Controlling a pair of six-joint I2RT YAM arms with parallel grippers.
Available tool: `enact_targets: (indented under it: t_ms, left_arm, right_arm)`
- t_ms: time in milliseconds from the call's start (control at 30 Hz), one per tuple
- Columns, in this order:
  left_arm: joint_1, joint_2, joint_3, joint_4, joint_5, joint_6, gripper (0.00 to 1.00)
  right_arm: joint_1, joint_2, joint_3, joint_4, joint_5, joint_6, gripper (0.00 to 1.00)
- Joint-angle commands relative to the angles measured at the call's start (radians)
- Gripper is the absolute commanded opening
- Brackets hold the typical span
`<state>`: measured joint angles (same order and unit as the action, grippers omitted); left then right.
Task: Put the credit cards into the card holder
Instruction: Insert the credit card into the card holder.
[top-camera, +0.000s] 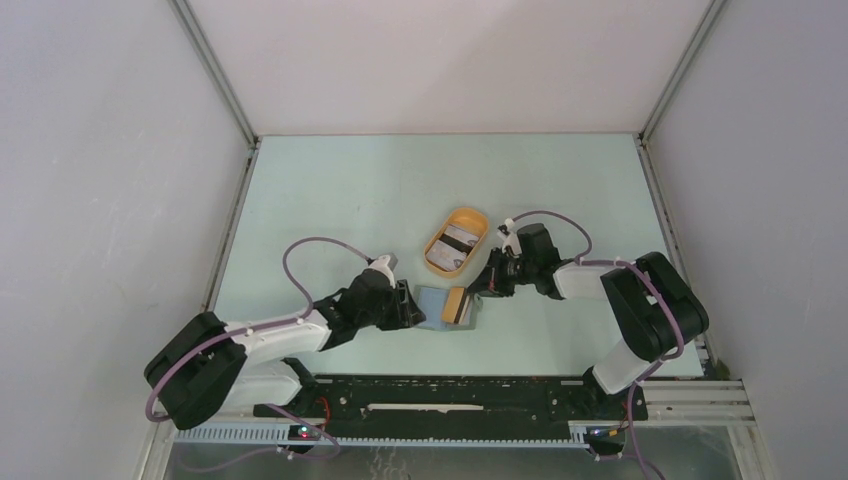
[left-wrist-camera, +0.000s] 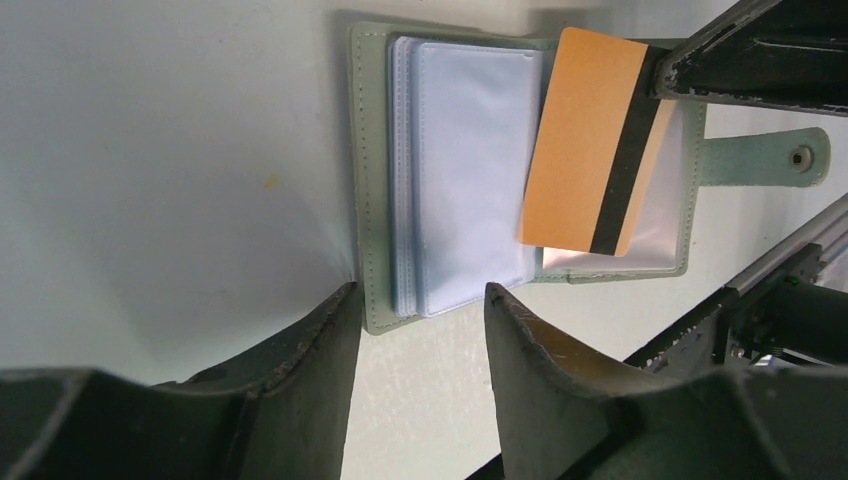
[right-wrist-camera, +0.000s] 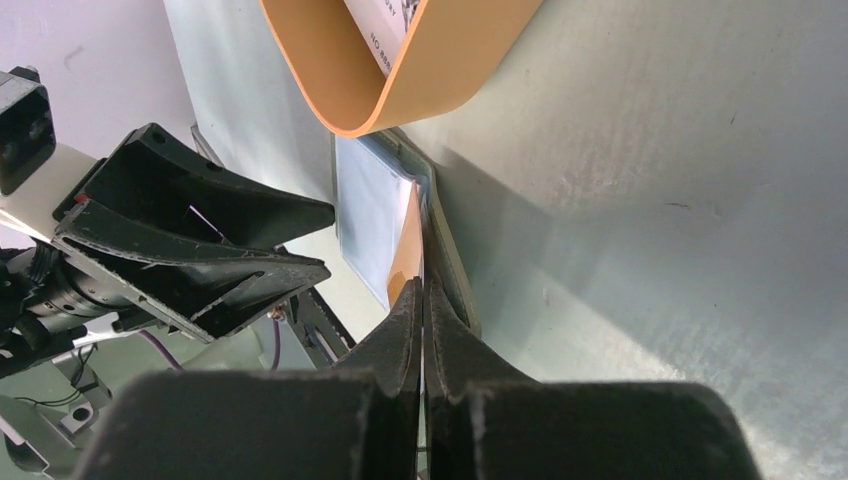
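Left wrist view: tan striped card tilted over unfolded card holder on worktop, pinched at one end by right tool; left tool parted, empty, at holder's near edge. Likely thin, stiff, slick; best gripped by short edge.

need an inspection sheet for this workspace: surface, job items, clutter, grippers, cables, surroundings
surface: pale green table, flat and matte
job's things: card holder lies open, clear sleeves up; tan card with a dark stripe sits tilted over the half with the snap tab; more cards in the orange tray behind it
clutter: nothing seen
grippers: left gripper jaws open at the holder's near edge; right gripper jaws shut on the tan card
cables: a purple cable loops above each arm, off the job's things
surroundings: white walls on three sides; dark rail at the near edge
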<state>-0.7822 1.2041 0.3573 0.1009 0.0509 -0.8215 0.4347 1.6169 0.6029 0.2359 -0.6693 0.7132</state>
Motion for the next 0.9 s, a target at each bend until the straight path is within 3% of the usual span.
enact_targets:
  t_ms: [0, 433, 867]
  left_arm:
    - [0.003, 0.017, -0.019, 0.032, 0.017, -0.028, 0.54]
    - [0.004, 0.092, -0.001, 0.064, 0.067, -0.034, 0.50]
    - [0.006, 0.125, 0.012, 0.067, 0.077, -0.038, 0.48]
  right_arm:
    - [0.010, 0.010, 0.009, 0.016, 0.022, -0.006, 0.00]
    - [0.025, 0.014, 0.009, 0.004, 0.032, -0.009, 0.00]
    - [0.024, -0.026, -0.001, -0.119, 0.111, -0.033, 0.00]
